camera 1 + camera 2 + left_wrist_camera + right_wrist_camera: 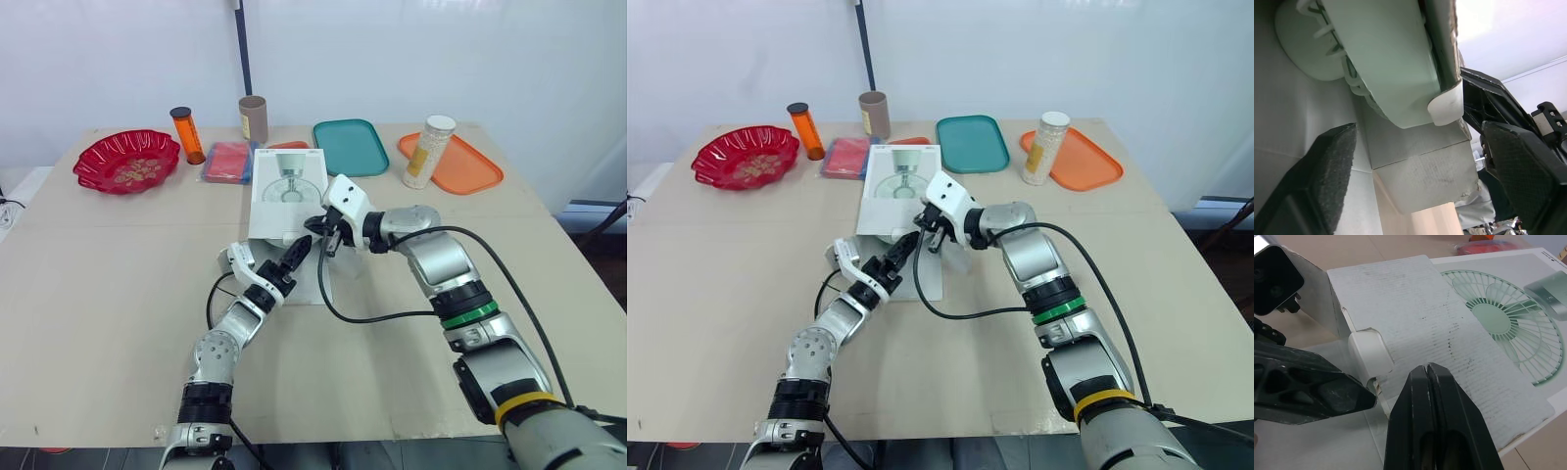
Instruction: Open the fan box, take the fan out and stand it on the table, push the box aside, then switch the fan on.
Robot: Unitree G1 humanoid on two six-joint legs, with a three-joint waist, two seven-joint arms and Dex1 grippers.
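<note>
Up close, left gripper (295, 257) spread wide at the open near end of the fan box (286, 191); fan (1386, 63) lying inside; right gripper (323, 233) pressed together just beside that end; fan box mid table (98, 284); farther back, red bowl (127, 160), teal tray (351, 147), orange tray (472, 172).

Bare table (118, 274) flanks the fan box (284, 201); red packet (227, 162) and teal tray (350, 147) stand close behind.

Right tool (1428, 371), pinched together, over fan box (1459, 298).
</note>
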